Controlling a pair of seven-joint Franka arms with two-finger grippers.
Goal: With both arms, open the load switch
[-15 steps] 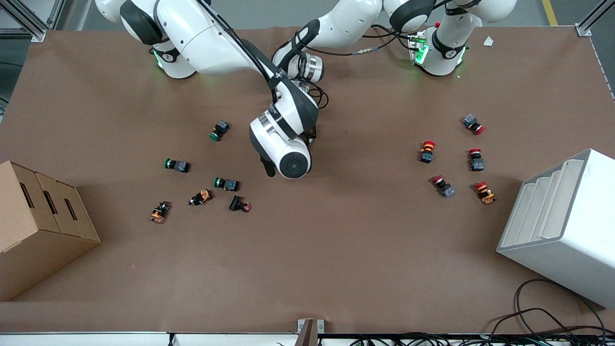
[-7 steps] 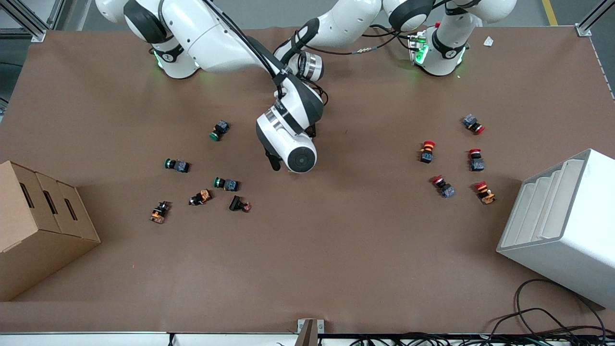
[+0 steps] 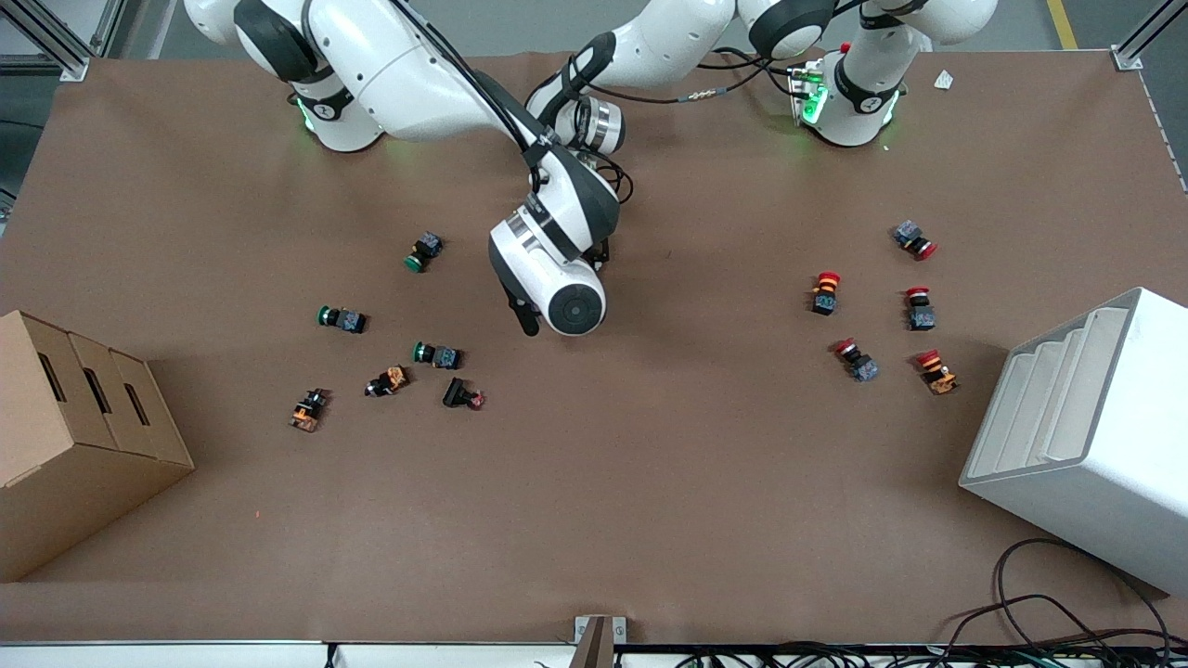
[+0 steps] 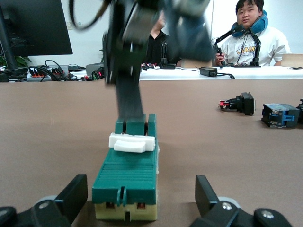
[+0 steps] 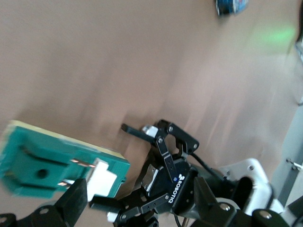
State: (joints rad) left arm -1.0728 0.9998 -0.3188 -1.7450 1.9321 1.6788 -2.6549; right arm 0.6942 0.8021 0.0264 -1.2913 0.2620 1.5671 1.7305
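From my seat I see a wide brown paper-covered table [image 3: 650, 482] filling the front view, evenly lit from above with soft shadows. Silver aluminium frame posts [image 3: 56, 42] stand at its corners nearest the bases, over a grey floor [image 3: 1104, 23] marked with a yellow stripe [image 3: 1062, 23]. A tangle of black cables [image 3: 1049, 612] lies along the table edge nearest the front camera. In the left wrist view, a long white desk [image 4: 236, 72] runs under a pale wall [image 4: 90, 23], with a large black monitor [image 4: 33, 26] at one end, and a seated man in a white T-shirt [image 4: 253, 33] wearing a blue neck pillow.
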